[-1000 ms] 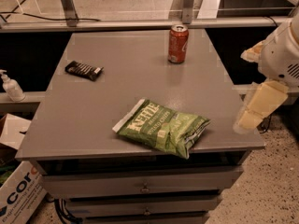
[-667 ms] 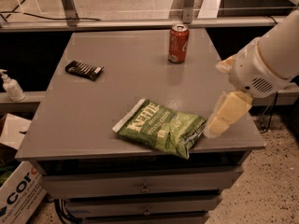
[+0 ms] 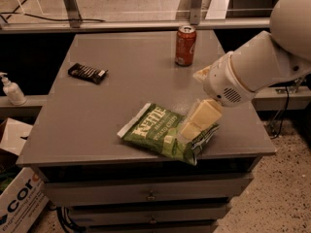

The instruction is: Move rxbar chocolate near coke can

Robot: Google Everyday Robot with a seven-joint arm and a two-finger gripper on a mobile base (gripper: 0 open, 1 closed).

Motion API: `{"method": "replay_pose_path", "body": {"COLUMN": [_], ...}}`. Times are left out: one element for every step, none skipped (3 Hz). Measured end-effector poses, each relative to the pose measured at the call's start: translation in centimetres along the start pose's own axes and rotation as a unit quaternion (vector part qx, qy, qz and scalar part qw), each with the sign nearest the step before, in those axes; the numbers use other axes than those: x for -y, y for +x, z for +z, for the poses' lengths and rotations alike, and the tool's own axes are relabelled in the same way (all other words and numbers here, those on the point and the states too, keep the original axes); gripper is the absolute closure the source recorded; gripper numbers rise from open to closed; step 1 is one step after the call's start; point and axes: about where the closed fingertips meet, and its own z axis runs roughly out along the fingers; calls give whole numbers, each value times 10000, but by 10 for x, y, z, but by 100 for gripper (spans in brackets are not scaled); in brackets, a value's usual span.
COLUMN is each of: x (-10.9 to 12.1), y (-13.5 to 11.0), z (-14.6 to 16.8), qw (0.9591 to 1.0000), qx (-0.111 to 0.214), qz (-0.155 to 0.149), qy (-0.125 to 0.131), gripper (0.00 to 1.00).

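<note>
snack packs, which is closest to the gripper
The green chip bag; the gripper is over its right end, while the black rxbar chocolate lies far left.

The scene is dim, with a warm brownish cast. Light comes from overhead and falls evenly on the grey table (image 3: 121, 67), which shows a faint sheen and no hard shadows. The brightest area is the white arm (image 3: 265, 64), lit along its upper side and shaded beneath. The gripper (image 3: 193, 126) hangs low over the right end of the green chip bag (image 3: 150, 130), its pale casing catching the light. The bag's wrapper gives small glints on its folds. The coke can (image 3: 185, 45) has 1 highlight on its silver top. The rxbar chocolate (image 3: 87, 73) reads almost black. The drawers (image 3: 146, 194) under the tabletop edge sit in deep shadow.
</note>
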Motion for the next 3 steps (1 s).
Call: {"method": "replay_pose_path", "body": {"x": [0,3,20], "y": [0,-7,-24], "z": [0,18,52], "qw": [10000,9997,9965], "qx": [0,147,667], "qz": [0,115,401], "qy": [0,141,295], "gripper": [0,0,0]}}
